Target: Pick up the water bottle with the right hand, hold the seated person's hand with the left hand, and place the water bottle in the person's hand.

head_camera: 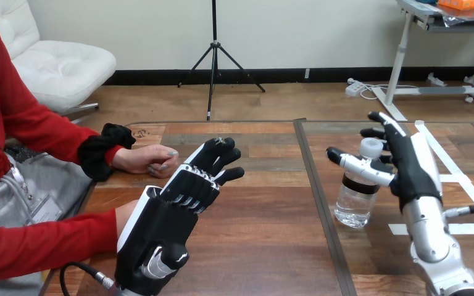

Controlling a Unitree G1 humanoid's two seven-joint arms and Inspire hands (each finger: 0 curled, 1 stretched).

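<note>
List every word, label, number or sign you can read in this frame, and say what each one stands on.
No text can be read here.
water bottle: dark label band, any print on it is too small to read.
white tape on the table: plain strips, no letters or numbers.

one water bottle [353, 203], one person's hand [146, 159], one left robot hand [163, 219] and one right robot hand [409, 166].
</note>
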